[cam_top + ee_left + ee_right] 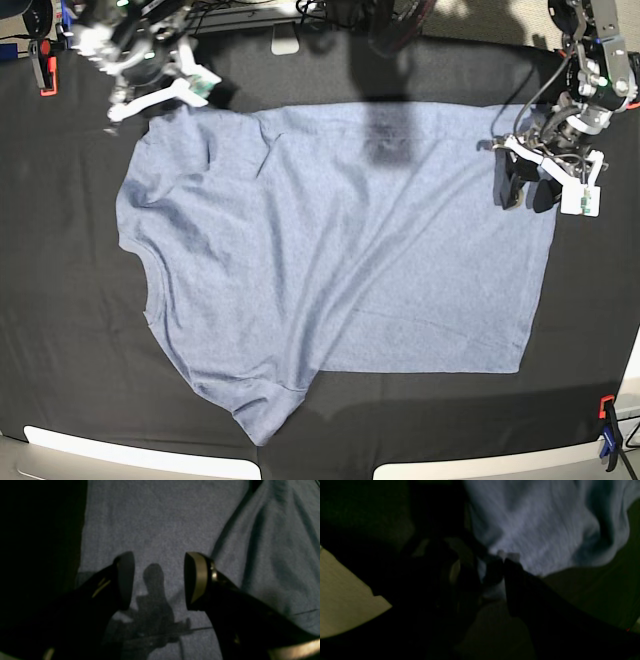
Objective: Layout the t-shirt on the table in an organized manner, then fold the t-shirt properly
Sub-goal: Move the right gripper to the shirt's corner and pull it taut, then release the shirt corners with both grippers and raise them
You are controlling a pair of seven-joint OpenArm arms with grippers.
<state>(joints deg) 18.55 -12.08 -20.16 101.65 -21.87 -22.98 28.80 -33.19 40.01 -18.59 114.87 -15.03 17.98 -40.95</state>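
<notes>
The t-shirt [330,260] is a light heathered blue-grey, spread nearly flat on the table [70,350], plain side up with no lettering showing. It lies sideways in the base view: its straight hem runs down that view's right side, and the sleeves and shoulders sit at that view's left. One sleeve reaches toward the near edge, its end lying on the bare table; the other lies at the far left corner, bunched in folds. Long shallow creases cross the body diagonally. The table is matte black cloth that shows on every side of the shirt, with a pale rim along the near edge.
</notes>
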